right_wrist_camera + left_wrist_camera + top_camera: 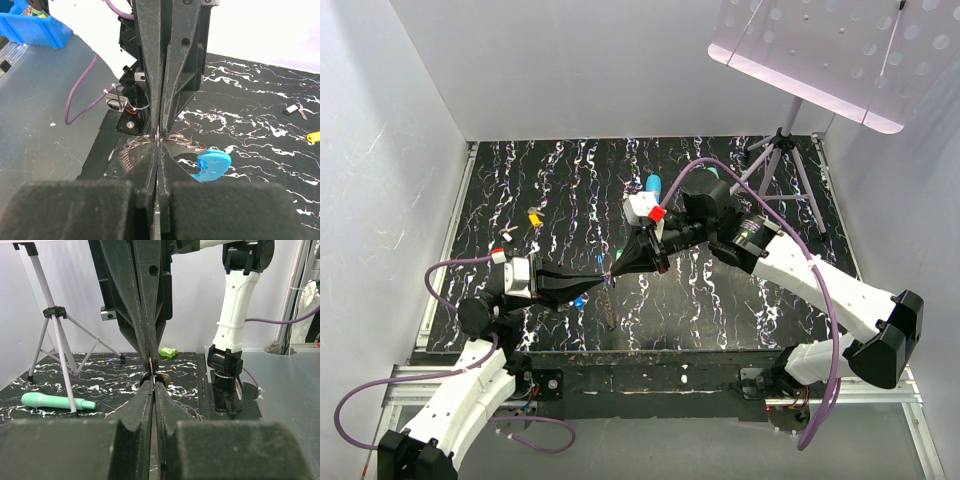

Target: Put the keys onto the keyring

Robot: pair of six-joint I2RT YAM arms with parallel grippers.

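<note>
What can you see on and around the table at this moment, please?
Black white-veined tabletop: one, under everything.
Bright blue band keyring with silver metal loops: one, middle front of the table.
Yellow-headed key: one, far left of the table.
Green-headed key: one, close to the table's near edge.
Dark-headed key: one, near the yellow one.
Mint-green stick wand: one, lying by a tripod leg.
Blue stick wand: one, far centre.
Grey tripod carrying a pale perforated plate: one, far right corner.
Blue plastic bin: one, off the table.
Black left gripper and right gripper: two, both shut, tips meeting on the keyring's loops.
</note>
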